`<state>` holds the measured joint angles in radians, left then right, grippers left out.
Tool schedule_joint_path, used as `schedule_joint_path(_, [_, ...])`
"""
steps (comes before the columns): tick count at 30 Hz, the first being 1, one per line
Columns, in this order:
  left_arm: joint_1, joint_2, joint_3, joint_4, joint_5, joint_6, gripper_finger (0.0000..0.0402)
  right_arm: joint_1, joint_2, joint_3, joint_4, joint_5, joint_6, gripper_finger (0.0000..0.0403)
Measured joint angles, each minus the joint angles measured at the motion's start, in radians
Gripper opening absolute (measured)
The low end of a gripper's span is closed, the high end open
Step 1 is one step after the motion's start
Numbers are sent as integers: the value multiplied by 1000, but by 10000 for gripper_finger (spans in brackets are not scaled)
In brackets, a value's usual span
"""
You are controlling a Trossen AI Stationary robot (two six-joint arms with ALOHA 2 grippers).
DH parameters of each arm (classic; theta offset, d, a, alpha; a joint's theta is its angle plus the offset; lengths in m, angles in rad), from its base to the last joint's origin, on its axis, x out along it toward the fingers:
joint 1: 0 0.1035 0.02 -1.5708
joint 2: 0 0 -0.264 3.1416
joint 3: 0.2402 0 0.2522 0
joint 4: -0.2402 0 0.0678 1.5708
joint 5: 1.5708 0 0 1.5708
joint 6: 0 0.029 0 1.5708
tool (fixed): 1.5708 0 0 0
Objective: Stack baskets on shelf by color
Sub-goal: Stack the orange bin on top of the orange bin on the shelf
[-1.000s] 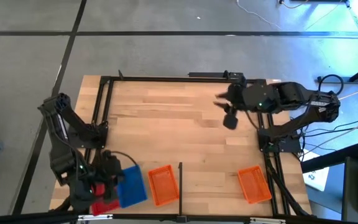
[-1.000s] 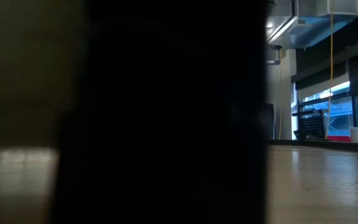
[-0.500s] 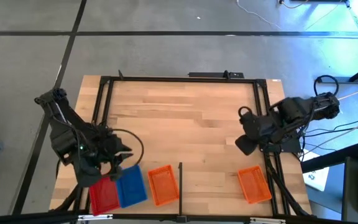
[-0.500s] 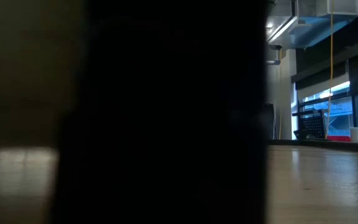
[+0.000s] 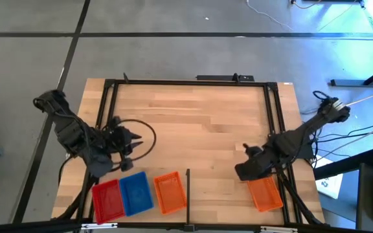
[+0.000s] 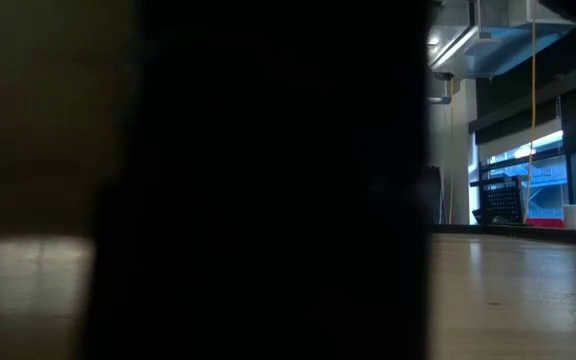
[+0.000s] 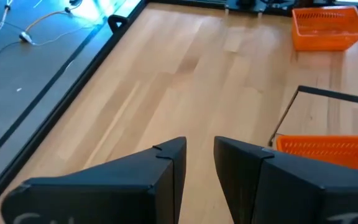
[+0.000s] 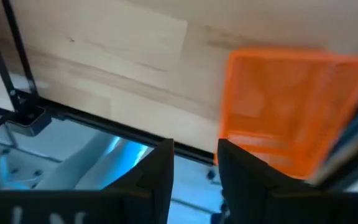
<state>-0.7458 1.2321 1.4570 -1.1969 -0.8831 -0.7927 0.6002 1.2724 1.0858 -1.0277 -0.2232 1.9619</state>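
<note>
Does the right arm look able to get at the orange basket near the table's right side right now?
Probably yes. The right end effector hovers empty just beside that orange basket, its jaws apart, and nothing sits between them on the table.

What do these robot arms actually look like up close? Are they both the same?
Both look alike: slim, dark, jointed arms. The left arm carries a thin black cable that loops beside it. The right arm has cables trailing off past the table edge. Each ends in an end effector with two flat, black, wedge-shaped fingers, seen on the left end effector and right end effector. No markings are readable.
</note>
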Motion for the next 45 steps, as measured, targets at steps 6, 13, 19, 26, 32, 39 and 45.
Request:
schedule_joint_path(6, [25,-49,0,0,0,18,75,58,17,-167,227,0,150,122])
schedule_joint_path(13, [26,-96,0,4,9,18,75,102,45,-230,342,-15,200,122])
schedule_joint_path(19, [26,-113,0,5,9,18,75,117,83,-241,330,-16,176,122])
schedule_joint_path(26, [26,-114,0,5,9,18,75,118,149,-241,306,-31,149,122])
schedule_joint_path(32, [26,-114,0,5,9,18,75,118,235,-241,302,-33,82,122])
schedule_joint_path(39, [26,-113,0,5,9,33,75,105,294,-241,308,-33,20,61])
schedule_joint_path(45, [26,-113,0,5,11,44,75,70,263,-241,271,-37,-30,5])
